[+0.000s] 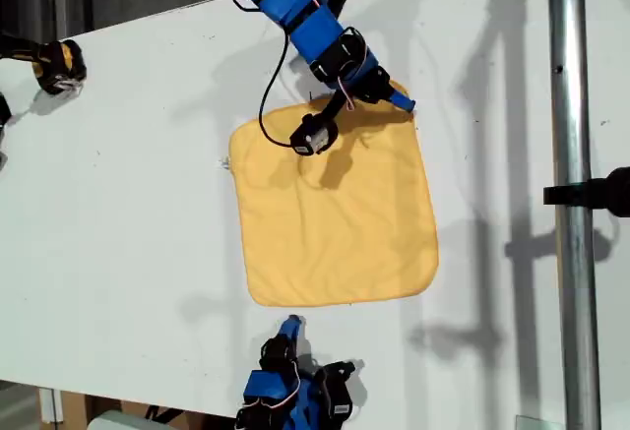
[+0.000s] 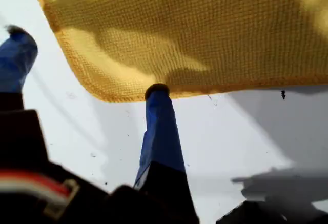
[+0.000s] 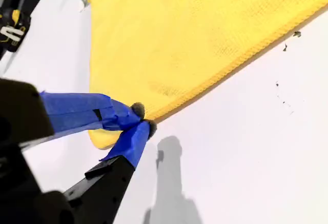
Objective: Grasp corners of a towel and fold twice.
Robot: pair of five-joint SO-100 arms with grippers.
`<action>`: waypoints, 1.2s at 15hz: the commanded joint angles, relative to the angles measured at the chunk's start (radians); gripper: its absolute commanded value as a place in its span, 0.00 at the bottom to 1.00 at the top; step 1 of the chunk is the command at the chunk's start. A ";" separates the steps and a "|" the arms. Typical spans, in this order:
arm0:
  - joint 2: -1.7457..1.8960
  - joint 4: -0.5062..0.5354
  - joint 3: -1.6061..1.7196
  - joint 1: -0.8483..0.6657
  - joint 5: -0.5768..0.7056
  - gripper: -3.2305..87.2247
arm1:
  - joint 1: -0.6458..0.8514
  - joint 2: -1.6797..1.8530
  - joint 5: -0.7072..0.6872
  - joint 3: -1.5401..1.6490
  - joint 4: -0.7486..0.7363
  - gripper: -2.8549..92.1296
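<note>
The yellow towel (image 1: 335, 214) lies spread on the white table, a little rumpled along its far edge. My first gripper (image 1: 394, 97) is at the towel's far corner on the exterior view's right. In the first wrist view it (image 2: 86, 59) is open, and one blue finger (image 2: 160, 126) has its tip at the hem beside the rounded corner (image 2: 105, 95). My second gripper (image 1: 291, 326) is by the near corner on the exterior view's left. Its blue-taped tips (image 3: 142, 120) are shut right at the hem (image 3: 215, 78), and its shadow falls on the table beside them. The towel there looks flat.
A black and yellow tool (image 1: 59, 64) sits at the exterior view's upper left. A metal pole (image 1: 569, 194) with a black clamp (image 1: 600, 192) runs down the exterior view's right. A small mark (image 1: 224, 162) dots the table just beside the towel. The table's near edge runs close behind the second arm.
</note>
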 commanded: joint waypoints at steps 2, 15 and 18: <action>0.005 0.003 0.003 0.011 -0.011 0.03 | 0.052 0.000 -0.018 0.064 -0.087 0.45; 0.005 -0.026 -0.074 0.094 -0.057 0.03 | 0.058 -0.015 -0.009 0.103 -0.258 0.03; -0.258 0.055 -0.394 0.129 -0.086 0.03 | 0.071 -0.023 -0.017 0.104 -0.282 0.03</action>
